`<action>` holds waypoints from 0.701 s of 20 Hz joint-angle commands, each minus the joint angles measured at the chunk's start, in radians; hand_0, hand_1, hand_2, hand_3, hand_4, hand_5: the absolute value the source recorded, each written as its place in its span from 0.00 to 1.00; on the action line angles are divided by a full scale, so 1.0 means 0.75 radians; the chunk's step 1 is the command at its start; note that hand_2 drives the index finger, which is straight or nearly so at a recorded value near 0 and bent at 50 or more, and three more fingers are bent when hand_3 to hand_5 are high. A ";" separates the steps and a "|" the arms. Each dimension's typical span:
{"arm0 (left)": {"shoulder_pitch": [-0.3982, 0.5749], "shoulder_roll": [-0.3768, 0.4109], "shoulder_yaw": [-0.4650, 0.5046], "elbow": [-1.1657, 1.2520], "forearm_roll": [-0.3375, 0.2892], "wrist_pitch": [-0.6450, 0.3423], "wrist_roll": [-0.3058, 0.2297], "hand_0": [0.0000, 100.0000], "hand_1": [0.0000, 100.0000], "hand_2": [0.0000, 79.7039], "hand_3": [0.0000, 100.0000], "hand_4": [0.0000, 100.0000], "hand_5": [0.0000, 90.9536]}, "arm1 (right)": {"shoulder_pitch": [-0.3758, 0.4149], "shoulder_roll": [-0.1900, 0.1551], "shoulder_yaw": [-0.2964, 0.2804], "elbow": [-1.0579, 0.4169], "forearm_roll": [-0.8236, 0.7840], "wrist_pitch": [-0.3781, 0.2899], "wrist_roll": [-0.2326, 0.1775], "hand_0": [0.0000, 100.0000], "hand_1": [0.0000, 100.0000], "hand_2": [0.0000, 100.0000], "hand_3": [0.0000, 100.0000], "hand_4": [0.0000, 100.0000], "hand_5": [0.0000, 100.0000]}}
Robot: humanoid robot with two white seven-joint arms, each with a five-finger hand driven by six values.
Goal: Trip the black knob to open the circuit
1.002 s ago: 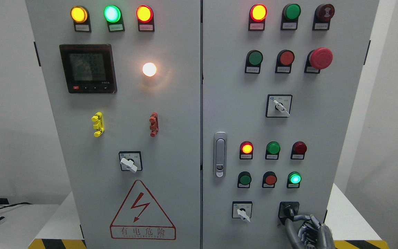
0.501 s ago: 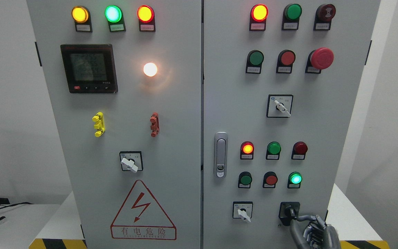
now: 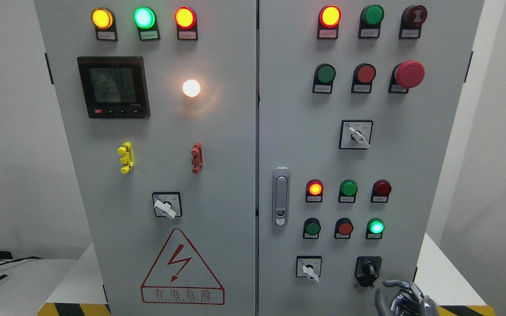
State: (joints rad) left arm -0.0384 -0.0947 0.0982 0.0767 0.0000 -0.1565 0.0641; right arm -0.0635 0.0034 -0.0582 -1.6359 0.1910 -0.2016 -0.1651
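Fingers (image 3: 395,284) of my right hand (image 3: 404,300) curl loosely at the bottom edge, pinching nothing, just below and right of the black rotary knob (image 3: 368,268) and apart from it. That knob sits in its black square mount at the lower right of the grey metal cabinet's right door (image 3: 411,175), its handle roughly upright.

Beside it to the left is one white-handled selector switch (image 3: 308,268); two more of that kind show, one higher on the same door (image 3: 356,134) and one on the left door (image 3: 166,205). Above the knob run two rows of three round lamps and buttons; a green lamp (image 3: 375,227) glows straight above it. Higher up sits a red mushroom stop button (image 3: 408,73). A silver door latch (image 3: 280,196) stands near the seam between doors.

On the left door: a black digital meter (image 3: 113,87), a lit white lamp (image 3: 191,88), and a red lightning warning triangle (image 3: 182,268).

Right of the cabinet's edge, white tabletop (image 3: 437,272) lies open beside my hand.
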 commanded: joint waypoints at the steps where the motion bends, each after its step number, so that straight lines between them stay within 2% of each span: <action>1: 0.000 -0.001 0.000 0.000 0.006 0.000 0.000 0.12 0.39 0.00 0.00 0.00 0.00 | 0.160 -0.070 -0.010 -0.095 -0.009 -0.120 0.076 0.29 0.36 0.33 0.64 0.63 0.72; 3: 0.000 0.001 0.000 0.000 0.006 0.000 0.000 0.12 0.39 0.00 0.00 0.00 0.00 | 0.232 -0.080 -0.010 -0.166 -0.062 -0.148 0.158 0.31 0.21 0.23 0.47 0.47 0.52; 6: 0.000 0.001 0.000 0.000 0.006 0.000 0.000 0.12 0.39 0.00 0.00 0.00 0.00 | 0.309 -0.092 -0.004 -0.230 -0.146 -0.148 0.216 0.27 0.01 0.05 0.26 0.23 0.29; 8: 0.000 -0.001 0.000 0.000 0.006 0.000 0.000 0.12 0.39 0.00 0.00 0.00 0.00 | 0.356 -0.093 -0.006 -0.246 -0.156 -0.151 0.255 0.23 0.00 0.00 0.17 0.15 0.22; 11: 0.000 -0.001 0.000 0.000 0.006 0.000 0.000 0.12 0.39 0.00 0.00 0.00 0.00 | 0.408 -0.095 -0.006 -0.291 -0.161 -0.151 0.259 0.15 0.00 0.00 0.09 0.06 0.15; 14: 0.002 0.001 0.000 0.000 0.006 0.000 0.000 0.12 0.39 0.00 0.00 0.00 0.00 | 0.444 -0.099 -0.006 -0.330 -0.222 -0.148 0.312 0.11 0.00 0.00 0.07 0.04 0.13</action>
State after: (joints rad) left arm -0.0384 -0.0946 0.0982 0.0767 0.0000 -0.1565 0.0641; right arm 0.1959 -0.0457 -0.0622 -1.7728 0.0777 -0.3136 0.0377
